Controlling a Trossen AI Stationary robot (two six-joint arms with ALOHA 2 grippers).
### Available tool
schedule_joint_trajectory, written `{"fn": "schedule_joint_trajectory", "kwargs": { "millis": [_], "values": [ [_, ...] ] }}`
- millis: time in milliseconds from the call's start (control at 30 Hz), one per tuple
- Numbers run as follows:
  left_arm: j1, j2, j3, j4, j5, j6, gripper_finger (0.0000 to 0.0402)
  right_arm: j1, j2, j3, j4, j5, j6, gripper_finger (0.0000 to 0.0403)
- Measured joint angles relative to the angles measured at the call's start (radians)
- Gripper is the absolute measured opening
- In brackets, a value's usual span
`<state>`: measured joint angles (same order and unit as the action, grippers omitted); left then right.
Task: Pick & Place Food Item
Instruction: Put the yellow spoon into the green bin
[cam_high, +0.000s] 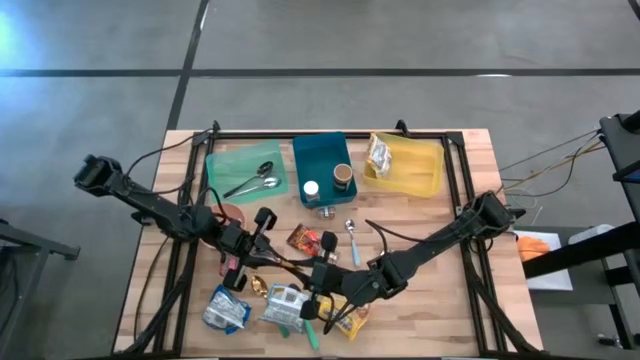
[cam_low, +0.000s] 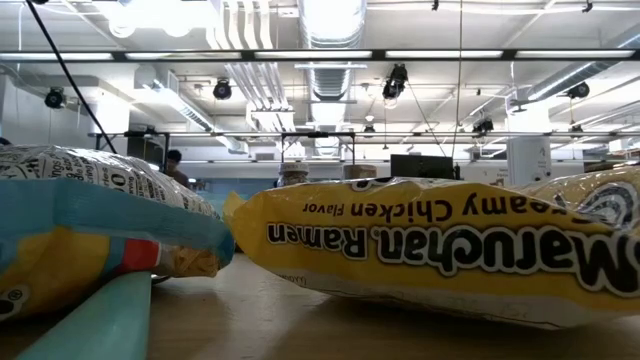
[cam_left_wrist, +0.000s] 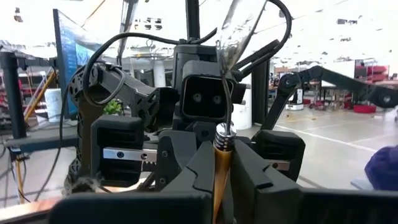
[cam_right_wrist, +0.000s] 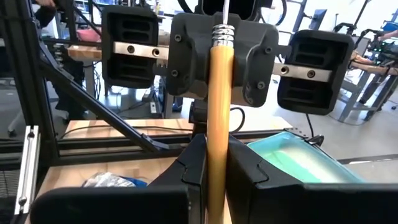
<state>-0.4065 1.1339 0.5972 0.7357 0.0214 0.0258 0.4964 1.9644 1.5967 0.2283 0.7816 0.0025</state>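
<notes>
A utensil with a gold handle (cam_right_wrist: 216, 112), a silver collar (cam_left_wrist: 222, 134) and a shiny head (cam_left_wrist: 239, 31) stands upright between my two grippers over the middle of the table. My left gripper (cam_left_wrist: 221, 180) comes from the table's left and my right gripper (cam_right_wrist: 216, 168) from the right. They face each other, both shut on the handle. Food packets lie along the near edge: a yellow ramen pack (cam_low: 440, 250), a blue-and-white pack (cam_low: 90, 220), and others (cam_high: 225, 308) (cam_high: 285, 305). A reddish packet (cam_high: 305, 240) lies mid-table. My left gripper pinches the gold handle just under the silver collar (cam_left_wrist: 219, 163) between its two fingers. The fingers lie about level, come from the table's left and cross the handle. The utensil stands upright, head up. My right gripper pinches the same handle lower down (cam_right_wrist: 214, 155) between its two fingers, about level, from the table's right and across the handle. The handle's lower end runs out of the picture, behind my own gripper.
At the far side stand a green bin (cam_high: 245, 170) with spoons, a blue bin (cam_high: 322, 165) with small containers and a yellow bin (cam_high: 410, 165) with a packet. A loose spoon (cam_high: 352, 238) lies mid-table. A pink cup (cam_high: 232, 215) sits by the left arm.
</notes>
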Motion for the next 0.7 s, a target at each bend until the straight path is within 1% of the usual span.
{"fn": "schedule_joint_trajectory", "kwargs": {
  "millis": [67,133,267,367,467,567,700],
  "values": [
    [0.0,0.0,0.0,-0.003,-0.013,-0.026,0.0018,0.0,0.0,0.0,0.0,0.002,-0.011,0.0024],
    [0.0,-0.001,0.0,-0.009,-0.028,-0.052,0.0018,0.0,0.0,0.0,-0.004,0.001,-0.025,0.0041],
    [0.0,-0.001,0.0,-0.049,-0.061,-0.139,0.0018,0.0,0.0,-0.002,-0.013,-0.004,-0.05,0.0111],
    [0.0,-0.001,0.015,-0.098,-0.084,-0.174,0.0018,0.0,0.0,-0.002,-0.009,-0.002,-0.048,0.0163],
    [0.0,-0.001,0.05,-0.194,-0.11,-0.192,0.0018,0.0,0.0,-0.002,-0.029,-0.002,-0.044,0.0205],
    [0.0,-0.001,0.104,-0.316,-0.135,-0.209,0.0018,0.001,0.0,-0.002,-0.08,0.015,-0.012,0.0235],
    [0.0,0.0,0.216,-0.568,-0.203,-0.235,0.0018,0.004,0.0,-0.002,-0.205,0.124,0.08,0.0257]
  ]
}}
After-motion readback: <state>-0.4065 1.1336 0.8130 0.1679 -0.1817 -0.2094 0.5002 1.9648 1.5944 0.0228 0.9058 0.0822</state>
